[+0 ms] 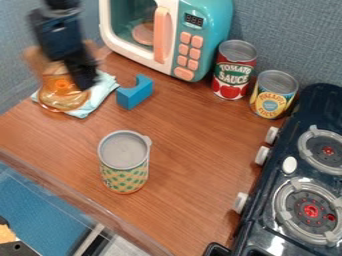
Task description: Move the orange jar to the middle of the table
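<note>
Find the jar [62, 95] left of the microwave [217, 20] and nearer the camera, on a pale cloth [103, 88]. Judge by the clear orange wall: probably light and stiff, smooth enough to slip, perhaps brittle if glass. Take hold around the body, with a modest, even squeeze, avoiding the rounded base. Lift clear before travelling, so as not to drag the cloth along. See the pincer [83, 77] left of the microwave, over the jar and partly in front of it; cannot tell spread from pressed together, nor whether pinching the jar. Set down on the wood-grained desk [194, 145], out in front of the microwave, minding the patterned can [124, 172] there. Note also, just before the microwave, a blue block [133, 95]; to the right of the microwave, a red can [234, 75] and a yellow can [272, 97]; farther right and nearer the camera, a dark stove [264, 207]; behind the microwave, a grey-blue wall [287, 30].
</note>
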You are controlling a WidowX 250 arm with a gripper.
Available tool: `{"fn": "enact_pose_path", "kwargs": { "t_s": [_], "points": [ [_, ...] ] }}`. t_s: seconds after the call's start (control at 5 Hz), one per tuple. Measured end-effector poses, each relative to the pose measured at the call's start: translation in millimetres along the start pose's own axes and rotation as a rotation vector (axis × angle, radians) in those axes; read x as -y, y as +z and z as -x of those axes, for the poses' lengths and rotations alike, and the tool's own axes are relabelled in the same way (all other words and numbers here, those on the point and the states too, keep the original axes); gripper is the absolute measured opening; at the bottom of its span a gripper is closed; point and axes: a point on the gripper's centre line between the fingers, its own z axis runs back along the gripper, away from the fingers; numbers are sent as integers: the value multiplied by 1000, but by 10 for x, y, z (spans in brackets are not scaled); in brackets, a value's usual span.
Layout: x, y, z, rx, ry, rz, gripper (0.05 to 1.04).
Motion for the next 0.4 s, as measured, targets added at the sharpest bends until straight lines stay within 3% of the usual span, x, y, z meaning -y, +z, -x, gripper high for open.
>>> {"fn": "enact_pose_path", "kwargs": {
  "t_s": [0.2,0.4],
  "points": [
    [-363,57,494,-29,-77,4,73],
    [-631,-141,865,9,-147,38,73]
  ]
}}
